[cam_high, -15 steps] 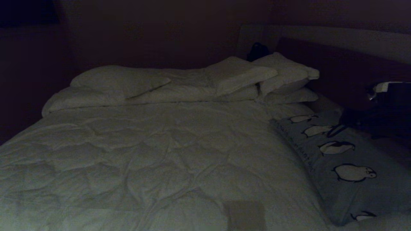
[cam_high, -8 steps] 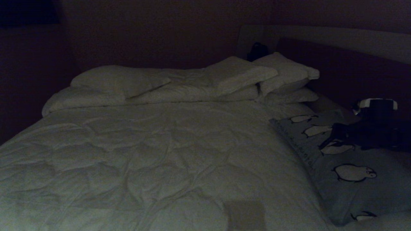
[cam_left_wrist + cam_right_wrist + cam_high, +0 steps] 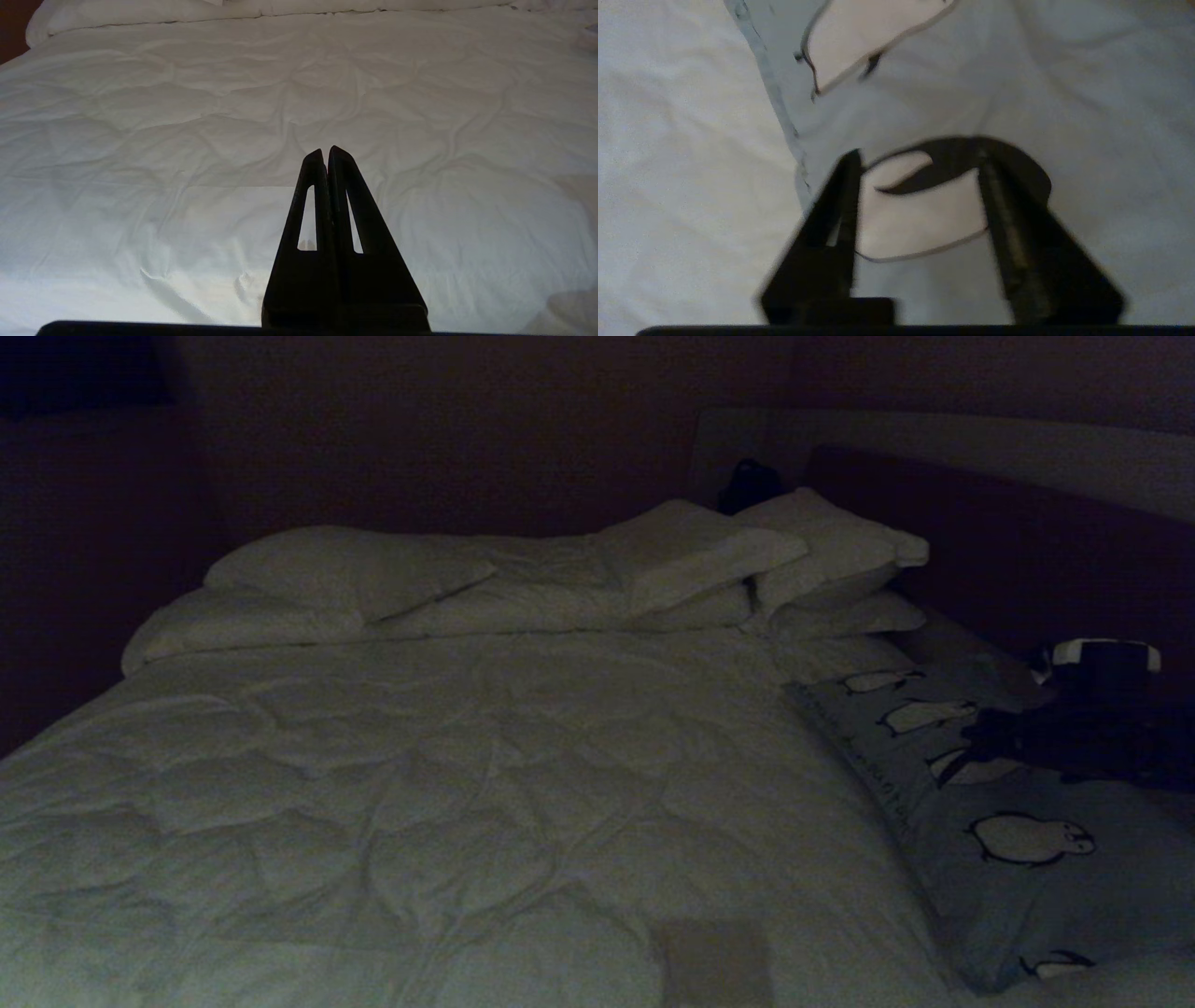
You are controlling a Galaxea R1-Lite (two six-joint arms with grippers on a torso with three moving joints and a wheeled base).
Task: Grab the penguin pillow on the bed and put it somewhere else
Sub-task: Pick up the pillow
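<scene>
- The penguin pillow [image 3: 1018, 821] lies flat on the right side of the bed [image 3: 485, 784], near the edge, below the stack of plain white pillows [image 3: 822, 560].
- The right gripper [image 3: 920, 158] hangs over the pillow's upper half with its jaws spread, framing one printed penguin [image 3: 920, 219]; nothing is pinched yet.
- Risk: if the jaws close on the flat face, they may pinch only the loose cover, and the stuffed pillow would likely sag or slip out when lifted.
- Risk: the fingers sit near the pillow's seamed edge [image 3: 784, 116]; coming down too far toward it could catch the white duvet [image 3: 682, 163] along with the cover.
- The left gripper [image 3: 327, 156] is parked over bare duvet with its jaws pressed together, well apart from the pillow.
- Hard to make out: in the dim head view the right arm [image 3: 1092, 728] is a dark shape, so its height above the fabric cannot be told.
- The pillow's lower right corner is cut off by the frame, and a small dark object [image 3: 752, 481] behind the white pillows cannot be identified.
</scene>
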